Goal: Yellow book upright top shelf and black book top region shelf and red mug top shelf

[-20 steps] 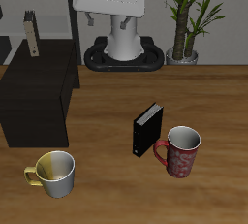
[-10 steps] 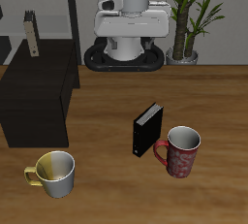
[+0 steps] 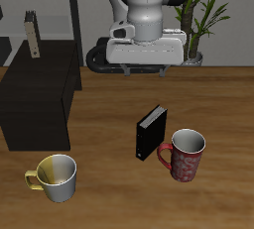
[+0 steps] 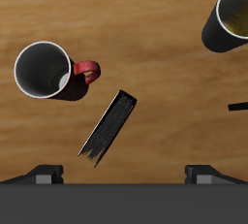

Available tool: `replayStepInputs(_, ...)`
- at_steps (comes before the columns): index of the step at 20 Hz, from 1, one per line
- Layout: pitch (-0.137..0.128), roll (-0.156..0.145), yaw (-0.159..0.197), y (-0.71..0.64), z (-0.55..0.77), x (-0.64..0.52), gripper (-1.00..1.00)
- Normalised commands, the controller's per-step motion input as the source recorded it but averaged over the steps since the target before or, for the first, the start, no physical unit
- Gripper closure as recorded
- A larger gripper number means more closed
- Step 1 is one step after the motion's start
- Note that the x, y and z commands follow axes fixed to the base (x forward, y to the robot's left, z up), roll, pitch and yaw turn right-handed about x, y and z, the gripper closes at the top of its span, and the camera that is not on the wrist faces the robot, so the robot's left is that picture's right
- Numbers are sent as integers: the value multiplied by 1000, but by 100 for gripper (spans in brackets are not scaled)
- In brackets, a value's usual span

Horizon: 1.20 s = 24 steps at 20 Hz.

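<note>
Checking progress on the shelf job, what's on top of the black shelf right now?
Only the yellow book stands upright on the shelf. The black book and red mug are on the table. The shelf's front left corner runs out of frame.

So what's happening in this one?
The arm hangs over the table, its tool holding nothing. The yellow book already stands upright on the shelf. The black book and red mug wait on the table, beside a yellow mug.

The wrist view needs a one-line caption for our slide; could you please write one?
Gripper's downward look at the wooden table: black book standing between red mug and yellow mug.
</note>
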Motion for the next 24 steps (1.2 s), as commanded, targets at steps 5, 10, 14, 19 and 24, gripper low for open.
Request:
replayStepInputs(5,-14,-14,-86,95,-493,232,-100)
replayStepInputs(10,-17,-4,-37,-19,-383,94,-100)
replayStepInputs(14,-3,-37,-67,-73,-344,123,-100)
replayStepInputs(19,38,-7,-50,55,-360,60,-100)
replayStepInputs(24,60,4,-2,0,-361,119,-100)
